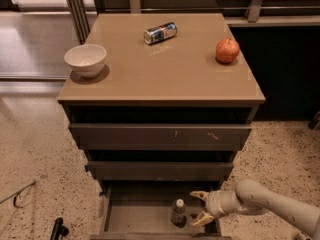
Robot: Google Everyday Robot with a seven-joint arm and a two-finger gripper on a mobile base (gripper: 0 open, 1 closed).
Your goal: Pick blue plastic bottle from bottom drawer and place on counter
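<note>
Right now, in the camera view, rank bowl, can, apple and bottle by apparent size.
bowl
can and apple, about alike
blue plastic bottle, farther, so unsure; open end effector beside it in the bottom drawer

Indoor test space, probably a robotics lab or office mock-up. Evidence: a freestanding drawer cabinet (160, 135) on speckled terrazzo floor (35, 149); metal posts (75, 9) beyond the far edge of the counter (165, 79); sparse props, namely a white bowl (85, 59) at the left edge, a can (160, 32) near the far edge and an apple (227, 50) near the right edge. The robot's gripper (200, 207), fingers spread, sits over the open bottom drawer (135, 216).
</note>
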